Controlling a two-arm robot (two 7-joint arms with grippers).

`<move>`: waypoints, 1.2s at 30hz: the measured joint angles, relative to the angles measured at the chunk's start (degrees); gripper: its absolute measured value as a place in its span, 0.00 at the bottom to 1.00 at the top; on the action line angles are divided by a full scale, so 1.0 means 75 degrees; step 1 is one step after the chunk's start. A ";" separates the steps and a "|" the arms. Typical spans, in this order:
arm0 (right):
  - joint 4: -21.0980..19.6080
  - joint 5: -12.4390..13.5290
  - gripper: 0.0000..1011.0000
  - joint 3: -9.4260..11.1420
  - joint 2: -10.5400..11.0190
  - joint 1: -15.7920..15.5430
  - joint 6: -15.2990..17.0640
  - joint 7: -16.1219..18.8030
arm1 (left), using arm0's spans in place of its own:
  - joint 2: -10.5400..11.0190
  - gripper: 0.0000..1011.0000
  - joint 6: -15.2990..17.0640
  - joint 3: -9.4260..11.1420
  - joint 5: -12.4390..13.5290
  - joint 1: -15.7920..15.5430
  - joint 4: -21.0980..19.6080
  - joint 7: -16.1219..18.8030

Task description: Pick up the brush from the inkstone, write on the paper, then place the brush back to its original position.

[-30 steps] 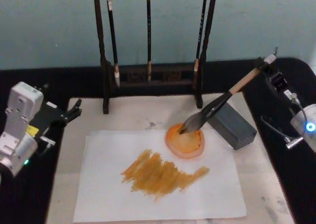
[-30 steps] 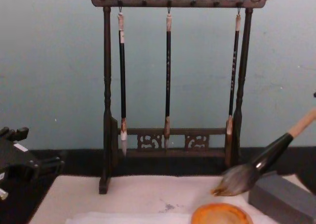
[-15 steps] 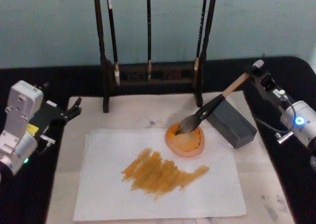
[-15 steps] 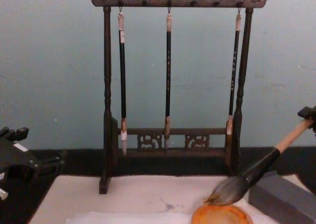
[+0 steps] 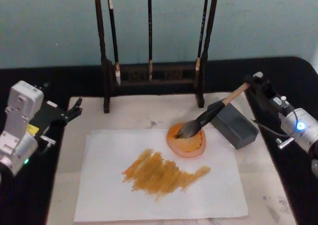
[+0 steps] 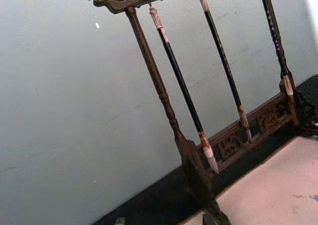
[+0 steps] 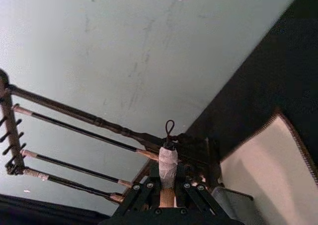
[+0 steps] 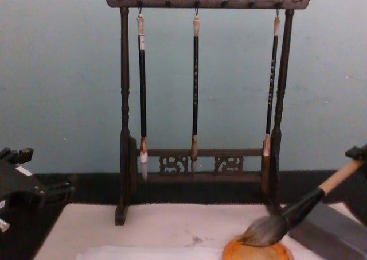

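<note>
Right gripper (image 5: 251,84), jaws clamped on brush (image 5: 211,115) end, should settle shaft onto grey block (image 5: 238,131), bristles in orange dish (image 5: 191,148), before releasing; left gripper (image 5: 73,110) idles at bench's left edge.

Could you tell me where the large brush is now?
The brush slants right of centre in the head view, held by the right pincer, bristles on the orange dish.

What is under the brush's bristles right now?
The orange dish lies under the bristles, overlapping the paper's far edge. The right gripper holds the brush slanting down to it, shaft over the grey block. The dish surface beneath the bristles is covered.
</note>
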 joint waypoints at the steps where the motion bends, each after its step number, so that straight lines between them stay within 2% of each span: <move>1: 0.0031 0.0028 0.16 -0.0007 0.0000 0.0009 0.0007 -0.0011 | 0.0000 1.00 0.0000 0.0000 0.0000 0.0000 0.0000 0.0000; 10: 0.0274 0.0156 0.16 -0.0179 0.0069 0.0120 -0.0022 -0.0004 | 0.0000 1.00 0.0000 0.0000 0.0001 0.0000 0.0000 0.0001; 36: 0.0527 -0.0013 0.16 -0.0821 0.0352 0.0402 -0.0519 0.0200 | 0.0000 1.00 0.0000 0.0000 0.0000 -0.0001 0.0000 0.0000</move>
